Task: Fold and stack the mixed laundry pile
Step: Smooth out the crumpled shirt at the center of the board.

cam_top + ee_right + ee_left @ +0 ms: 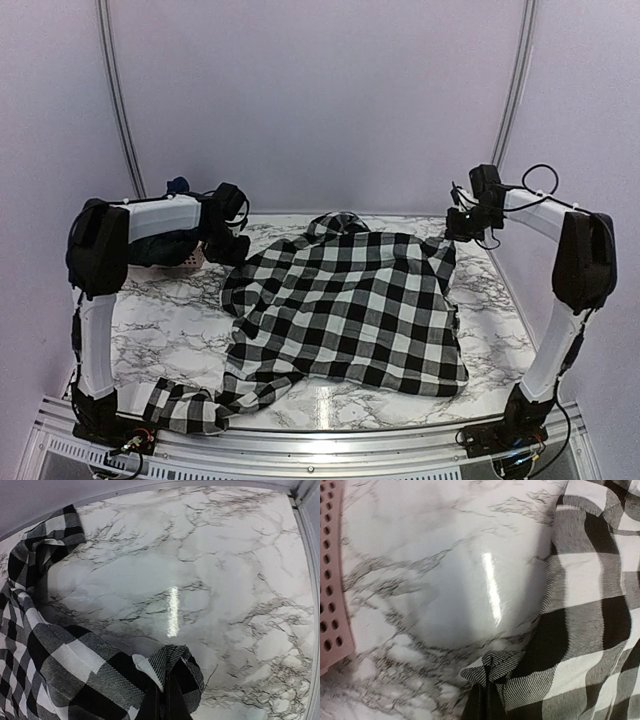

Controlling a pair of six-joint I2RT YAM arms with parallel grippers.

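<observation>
Black-and-white checks cover most of the marbled bench [480, 330] in the overhead view. The black-and-white check shirt [345, 310] lies spread open and fairly flat. It reaches from the left end effector [234, 250] across to the right end effector [462, 228], and each one sits at a far corner of the cloth. One sleeve [185, 408] trails away from the left end effector, back toward that arm's base at the near edge. Just beside the left end effector, mostly hidden by the arm, a pink basket [190, 262] holds dark garments [160, 248]; I cannot tell one from another here.

In the left wrist view, the left end effector is pinched together on a small puckered fold of the shirt [490, 667], bunched right at its tips. The rest of the shirt spreads off to its right. Bare marble lies ahead of it, and the basket's perforated pink wall [332, 580] stands off to its left.

In the right wrist view, the right end effector is likewise clamped on the shirt, with a rolled bit of hem [170, 662] gathered at its tips. The checked cloth runs away to its left. Shiny bare bench lies ahead and to its right, as far as a metal rail [312, 580] along the bench's side.
</observation>
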